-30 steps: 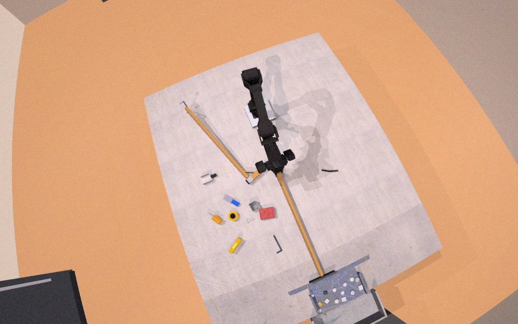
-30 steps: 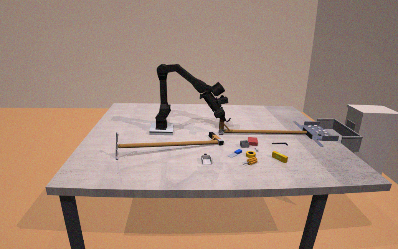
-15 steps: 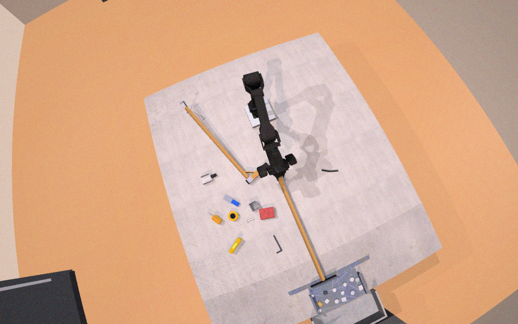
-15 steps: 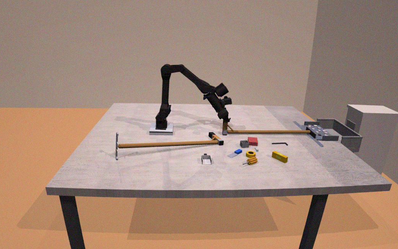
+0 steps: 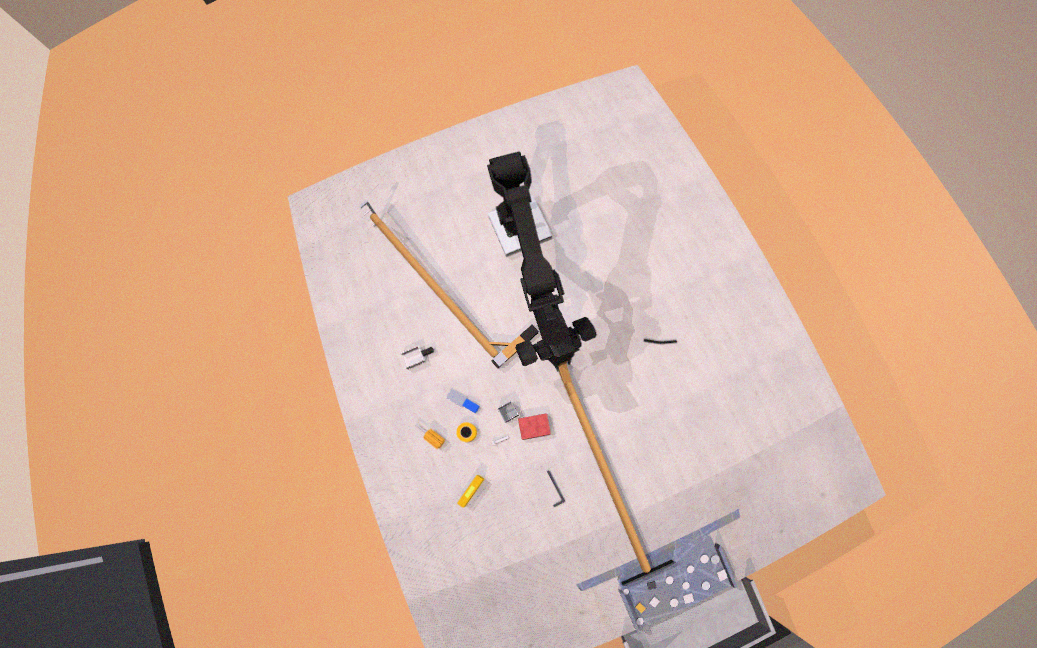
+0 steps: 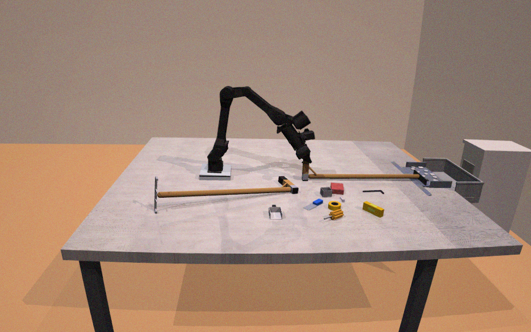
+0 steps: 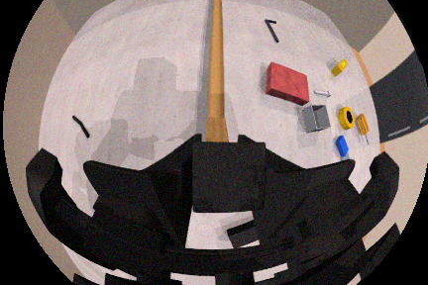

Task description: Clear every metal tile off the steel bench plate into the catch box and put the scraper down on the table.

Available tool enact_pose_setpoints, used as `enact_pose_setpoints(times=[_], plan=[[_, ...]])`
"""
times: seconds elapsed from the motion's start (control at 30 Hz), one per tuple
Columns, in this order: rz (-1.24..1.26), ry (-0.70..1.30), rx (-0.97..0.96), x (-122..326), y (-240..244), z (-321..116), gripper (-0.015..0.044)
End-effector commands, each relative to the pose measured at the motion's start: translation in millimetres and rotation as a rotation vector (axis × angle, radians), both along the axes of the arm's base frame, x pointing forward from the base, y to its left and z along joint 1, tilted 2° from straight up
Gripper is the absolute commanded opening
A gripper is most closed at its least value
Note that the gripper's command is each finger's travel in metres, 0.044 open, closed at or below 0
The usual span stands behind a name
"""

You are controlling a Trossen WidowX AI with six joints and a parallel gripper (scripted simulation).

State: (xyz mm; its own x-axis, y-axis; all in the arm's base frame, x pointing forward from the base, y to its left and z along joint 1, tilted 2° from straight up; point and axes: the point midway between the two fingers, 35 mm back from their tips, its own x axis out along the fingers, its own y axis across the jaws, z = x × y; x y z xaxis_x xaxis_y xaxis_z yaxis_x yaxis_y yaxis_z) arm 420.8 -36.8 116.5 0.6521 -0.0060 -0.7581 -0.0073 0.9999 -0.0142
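My gripper [image 5: 562, 361] [image 6: 306, 161] [image 7: 219, 140] is shut on the upright grip of the long scraper [image 5: 604, 467] [image 6: 364, 176] [image 7: 216, 48]. The wooden handle runs low over the table toward the far end. Its black blade [image 5: 661, 567] is at the near edge of the steel bench plate [image 5: 691, 552] [image 6: 424, 190], on the table side of the tiles. Several small metal tiles [image 5: 687, 598] [image 6: 420, 167] lie spread on the plate beyond the blade. The grey catch box [image 5: 761, 608] [image 6: 467, 189] adjoins the plate's far end. Contact between blade and plate is too small to tell.
A second long-handled tool [image 5: 433, 282] [image 6: 224, 191] lies left of the arm in the overhead view. A red block [image 5: 534, 426] [image 6: 337, 188] [image 7: 287, 83], grey cup [image 5: 509, 411] [image 7: 315, 119], tape roll [image 5: 466, 432] [image 7: 346, 118] and hex key [image 5: 556, 488] [image 7: 271, 31] lie left of the handle.
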Motion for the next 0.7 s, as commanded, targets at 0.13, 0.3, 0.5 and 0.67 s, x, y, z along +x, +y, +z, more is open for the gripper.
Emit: enact_pose_setpoints(times=[0.13, 0.3, 0.5, 0.67], plan=[[0.002, -0.010, -0.001, 15.7, -1.7, 3.3, 0.0000], [0.002, -0.010, -0.001, 20.0, -2.0, 3.9, 0.0000], [0.002, -0.011, -0.001, 28.8, -2.1, 5.9, 0.0000], [0.002, -0.012, -0.001, 36.5, -2.2, 7.5, 0.0000]])
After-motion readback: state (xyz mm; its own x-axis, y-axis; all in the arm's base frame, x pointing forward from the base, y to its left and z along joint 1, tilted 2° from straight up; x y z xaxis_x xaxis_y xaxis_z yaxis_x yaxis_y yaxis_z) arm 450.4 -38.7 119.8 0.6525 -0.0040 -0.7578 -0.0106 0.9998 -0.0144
